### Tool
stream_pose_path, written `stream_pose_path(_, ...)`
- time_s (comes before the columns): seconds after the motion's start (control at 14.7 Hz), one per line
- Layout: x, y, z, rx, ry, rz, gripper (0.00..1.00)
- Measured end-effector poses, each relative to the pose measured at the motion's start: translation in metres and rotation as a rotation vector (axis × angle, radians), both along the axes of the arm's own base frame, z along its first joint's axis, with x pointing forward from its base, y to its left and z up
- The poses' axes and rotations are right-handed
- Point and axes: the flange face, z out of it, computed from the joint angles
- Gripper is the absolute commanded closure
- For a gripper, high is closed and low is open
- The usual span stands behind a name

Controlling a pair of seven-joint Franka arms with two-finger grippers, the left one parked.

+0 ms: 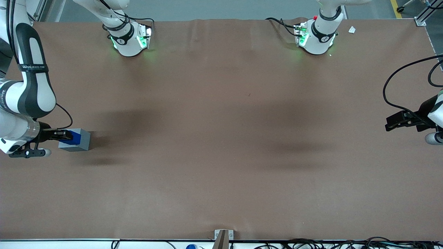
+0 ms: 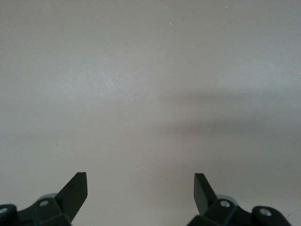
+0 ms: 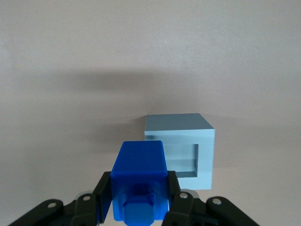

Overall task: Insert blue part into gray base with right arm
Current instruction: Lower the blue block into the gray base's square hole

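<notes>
Front cam high, wide; wrist cams close, facing tabletop.

blue part hiding gray base recess

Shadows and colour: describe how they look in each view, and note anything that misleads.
Front view: soft dark shadows lie on the brown table, one beside the gray base where the hand holds the blue part above it. Right wrist view: the base looks pale blue rather than gray, and the table looks washed-out pinkish gray; a broad shadow lies on it near the base. Left wrist view: faint shadow bands, same washed-out tint.
</notes>
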Motion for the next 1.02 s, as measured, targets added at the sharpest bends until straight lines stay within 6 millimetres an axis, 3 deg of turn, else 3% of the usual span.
stream_pose_path(1.02, -0.005, -0.040, 0.001, -0.029, -0.036, -0.031, 0.74)
